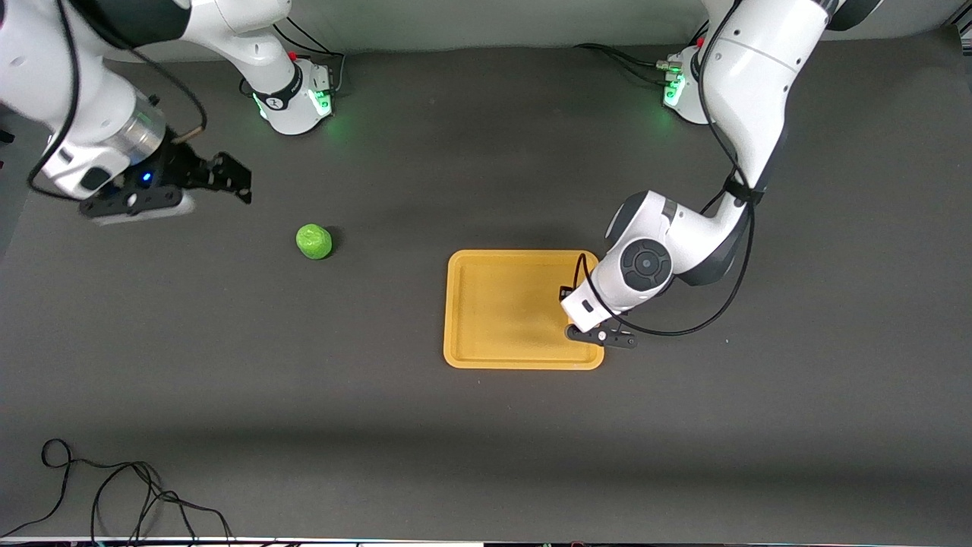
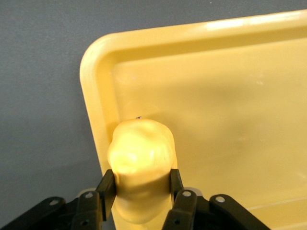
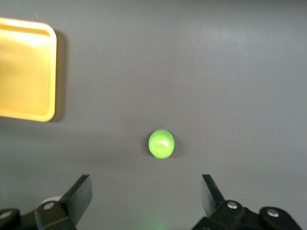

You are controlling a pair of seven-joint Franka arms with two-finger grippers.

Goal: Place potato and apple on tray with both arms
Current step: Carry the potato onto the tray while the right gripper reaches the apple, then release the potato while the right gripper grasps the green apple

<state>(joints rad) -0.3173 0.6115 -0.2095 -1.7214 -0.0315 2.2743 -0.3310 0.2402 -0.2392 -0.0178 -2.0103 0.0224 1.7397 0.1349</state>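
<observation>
1. Over the tray (image 1: 501,308), centre-right of the frame, the left pincer (image 2: 139,191) clamps the potato (image 2: 141,163), ready to set it down.
2. Upper left, the right pincer (image 3: 146,196) hangs spread wide above the surface (image 1: 486,456), lined up toward the apple (image 1: 314,241) lying apart from the tray.

White arms (image 1: 748,91), black cables, green-lit bases (image 1: 304,102)

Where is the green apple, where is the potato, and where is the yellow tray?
apple (image 1: 314,241): front view, middle of its round top.
potato (image 2: 141,155): left wrist view, its lumpy middle between the left gripper's fingers.
tray (image 1: 501,304): front view, bare floor.
</observation>
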